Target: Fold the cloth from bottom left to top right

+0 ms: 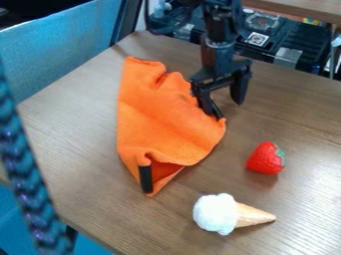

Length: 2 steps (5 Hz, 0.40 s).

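Observation:
The orange cloth (163, 114) lies rumpled on the left and middle of the table, in a long shape that narrows to a point at the front. Its lower part is folded over, with a black strip at the front tip and a small opening between layers. At the cloth's right edge, the black gripper (225, 103) hangs low with its fingers spread apart. The left finger is against or just over the cloth's edge; the right one is over bare wood. Whether the left finger touches the cloth, I cannot tell.
A red toy strawberry (265, 158) sits right of the cloth on the wooden table (80, 144). Nearer the front lies a toy ice cream cone (216, 214). A blue chair back stands at the left, a dark braided strand crosses the left edge, and black equipment is behind the table.

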Available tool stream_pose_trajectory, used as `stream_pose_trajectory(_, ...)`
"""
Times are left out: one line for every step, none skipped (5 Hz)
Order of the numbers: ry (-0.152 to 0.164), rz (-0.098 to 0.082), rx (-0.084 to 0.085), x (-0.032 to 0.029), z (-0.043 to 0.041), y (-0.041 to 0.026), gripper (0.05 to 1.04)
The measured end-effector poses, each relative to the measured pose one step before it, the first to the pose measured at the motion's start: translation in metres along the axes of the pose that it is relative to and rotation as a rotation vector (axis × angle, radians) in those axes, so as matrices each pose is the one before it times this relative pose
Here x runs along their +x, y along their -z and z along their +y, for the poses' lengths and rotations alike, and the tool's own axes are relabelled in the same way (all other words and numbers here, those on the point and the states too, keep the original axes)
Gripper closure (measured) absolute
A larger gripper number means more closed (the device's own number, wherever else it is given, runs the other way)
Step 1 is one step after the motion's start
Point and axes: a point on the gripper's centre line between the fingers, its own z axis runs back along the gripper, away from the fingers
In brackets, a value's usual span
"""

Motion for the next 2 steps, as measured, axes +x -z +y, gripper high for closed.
stream_pose_trajectory(0.0360,-0.0101,-0.1577,0.00396,-0.00353,-0.03053,0.085)
stream_pose_trajectory(0.0677,0.0101,-0.1490,0.00218,0.00292,-0.01844,0.085)
